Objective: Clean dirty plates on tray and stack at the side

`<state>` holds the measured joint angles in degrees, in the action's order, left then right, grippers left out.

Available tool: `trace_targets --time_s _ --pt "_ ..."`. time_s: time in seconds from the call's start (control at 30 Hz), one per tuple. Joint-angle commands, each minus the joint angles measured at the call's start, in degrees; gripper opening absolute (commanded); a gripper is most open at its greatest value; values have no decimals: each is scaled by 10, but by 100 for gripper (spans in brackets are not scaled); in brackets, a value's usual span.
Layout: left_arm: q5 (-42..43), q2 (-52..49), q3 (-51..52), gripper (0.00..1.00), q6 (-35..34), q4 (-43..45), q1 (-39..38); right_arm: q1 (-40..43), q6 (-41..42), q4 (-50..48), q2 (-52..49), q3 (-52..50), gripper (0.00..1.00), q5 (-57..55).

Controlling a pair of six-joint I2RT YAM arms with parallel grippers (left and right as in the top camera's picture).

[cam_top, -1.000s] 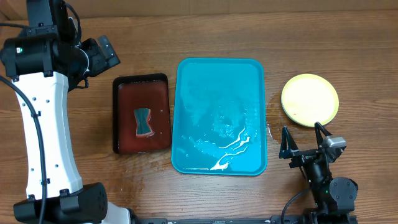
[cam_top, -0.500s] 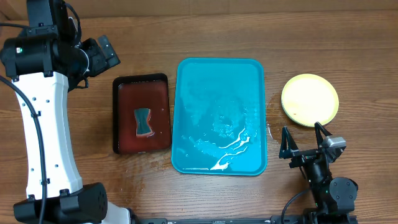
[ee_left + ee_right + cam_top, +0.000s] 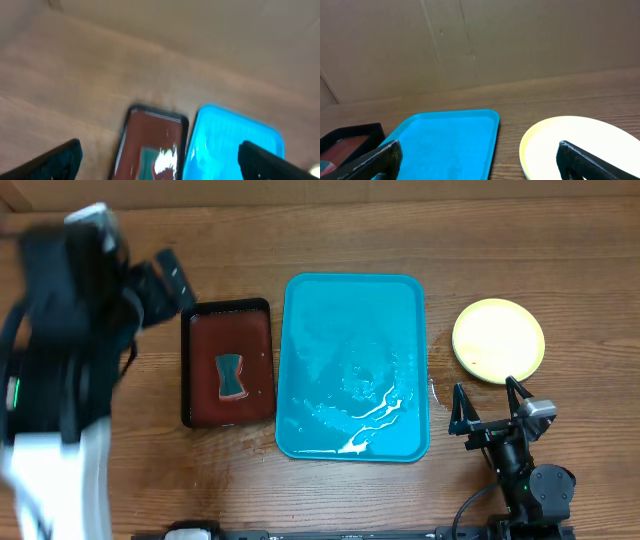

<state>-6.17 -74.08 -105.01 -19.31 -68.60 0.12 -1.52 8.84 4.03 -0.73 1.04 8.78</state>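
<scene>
Right gripper (image 3: pixel 485 402), lower right of the overhead view: jaws spread wide, nothing between them. Just above it, 1 yellow-rimmed plate (image 3: pixel 498 340) lies on the table (image 3: pixel 560 240), right of the blue tray (image 3: pixel 350 285) (wet, streaked white). Left gripper (image 3: pixel 168 275), upper left, blurred: jaws likewise spread and empty, near the black tray (image 3: pixel 228 308) that holds a sponge (image 3: pixel 232 375).

Glossy wet plastic tray (image 3: pixel 355 330) on matt wooden table (image 3: pixel 560 250).
</scene>
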Motion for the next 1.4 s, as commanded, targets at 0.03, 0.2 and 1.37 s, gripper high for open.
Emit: trace_targets --time_s 0.03,0.2,1.37 --pt "-17 160 207 100 61 125 1 -1 2 -3 6 -6 100 3" --pt "3 378 468 100 76 284 7 -1 2 -3 6 -6 100 3" --pt "43 739 1048 100 76 644 4 -1 2 -3 6 -6 100 3"
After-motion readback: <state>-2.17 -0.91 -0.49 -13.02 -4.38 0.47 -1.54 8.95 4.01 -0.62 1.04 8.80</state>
